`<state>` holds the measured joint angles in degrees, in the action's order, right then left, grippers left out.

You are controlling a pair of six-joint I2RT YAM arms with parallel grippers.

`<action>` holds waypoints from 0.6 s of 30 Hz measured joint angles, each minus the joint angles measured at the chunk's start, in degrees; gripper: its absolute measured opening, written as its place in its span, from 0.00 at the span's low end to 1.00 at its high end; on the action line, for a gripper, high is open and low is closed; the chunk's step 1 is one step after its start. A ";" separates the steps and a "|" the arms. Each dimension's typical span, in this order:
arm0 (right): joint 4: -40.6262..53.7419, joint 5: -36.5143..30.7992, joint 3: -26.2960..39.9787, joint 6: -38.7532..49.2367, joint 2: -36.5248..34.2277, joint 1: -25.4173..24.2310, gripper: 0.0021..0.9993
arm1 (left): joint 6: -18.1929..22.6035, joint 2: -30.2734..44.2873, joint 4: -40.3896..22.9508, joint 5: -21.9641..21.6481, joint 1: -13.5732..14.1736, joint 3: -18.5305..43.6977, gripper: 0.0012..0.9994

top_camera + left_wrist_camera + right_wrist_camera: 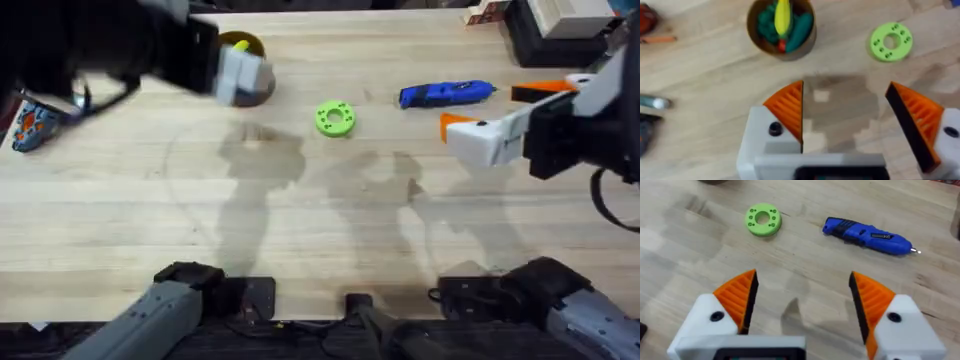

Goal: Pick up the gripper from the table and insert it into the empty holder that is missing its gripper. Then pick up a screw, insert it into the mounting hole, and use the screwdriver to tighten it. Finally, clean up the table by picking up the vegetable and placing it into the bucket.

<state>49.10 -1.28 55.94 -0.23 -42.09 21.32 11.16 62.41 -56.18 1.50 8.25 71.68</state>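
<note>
While both pairs of orange-padded jaws are held wide apart with nothing between them, the left gripper (845,125) is seen raised above bare wood, near the bucket (781,27). Inside that bucket, the yellow vegetable (782,15) is seen standing among green pieces. A green disc (891,41) is placed beside it. The right gripper (802,302) is held over the table (300,220), with the blue screwdriver (867,235) lying flat beyond it.

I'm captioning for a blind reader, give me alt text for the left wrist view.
A yellow vegetable stands in the bucket among green pieces, beyond the left gripper with its jaws open. A green ring-shaped disc lies on the wooden table.
</note>
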 joint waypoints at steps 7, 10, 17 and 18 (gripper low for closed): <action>9.43 -0.88 0.00 -0.02 4.31 0.00 0.99 | -9.89 -12.03 -4.33 -1.29 5.73 -9.43 0.99; 11.36 -1.85 0.00 0.00 6.51 0.00 1.00 | -12.62 -15.30 -6.13 -1.79 8.79 -11.85 0.99; 13.76 -2.36 0.00 0.00 12.53 0.00 0.99 | -17.68 -17.81 -6.02 -2.74 13.59 -16.57 0.99; 13.77 -2.36 0.00 0.00 13.28 0.00 0.99 | -18.04 -17.68 -6.01 -2.82 13.91 -16.92 0.99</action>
<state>62.87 -3.64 55.94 -0.23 -28.81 21.32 -6.88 44.73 -62.19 -1.32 22.16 54.76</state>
